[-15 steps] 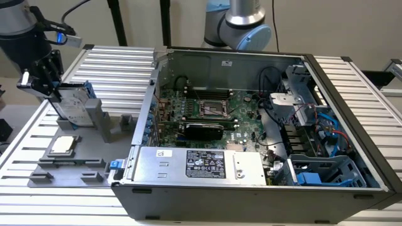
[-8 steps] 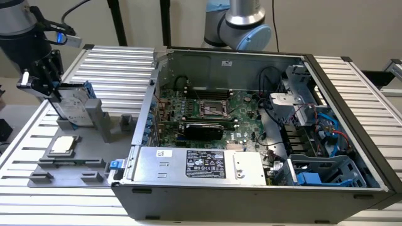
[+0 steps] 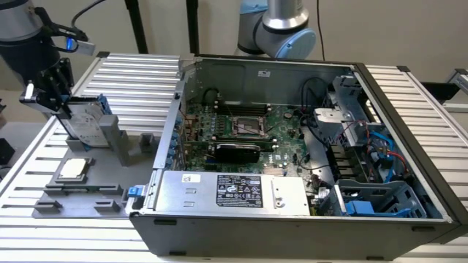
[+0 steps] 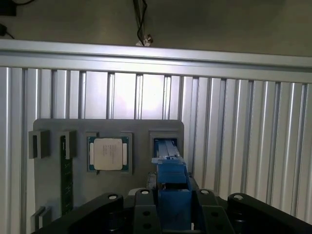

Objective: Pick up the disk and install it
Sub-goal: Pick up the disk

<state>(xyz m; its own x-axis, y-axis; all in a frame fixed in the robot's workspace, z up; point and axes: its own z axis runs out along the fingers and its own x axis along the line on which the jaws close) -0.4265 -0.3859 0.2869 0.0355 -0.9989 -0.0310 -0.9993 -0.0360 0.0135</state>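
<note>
The gripper (image 3: pixel 52 101), at the exterior view's far left, has its jaws closed on the disk (image 3: pixel 86 125). The disk stands on edge at the grey fixture tray (image 3: pixel 80 200), just beyond the CPU chip (image 3: pixel 74 168) and left of the open computer case (image 3: pixel 183 233).

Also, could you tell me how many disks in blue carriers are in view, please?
1. The disk stands on edge at the gripper, at the grey fixture on the exterior view's left. Others may sit hidden in the computer case.
</note>
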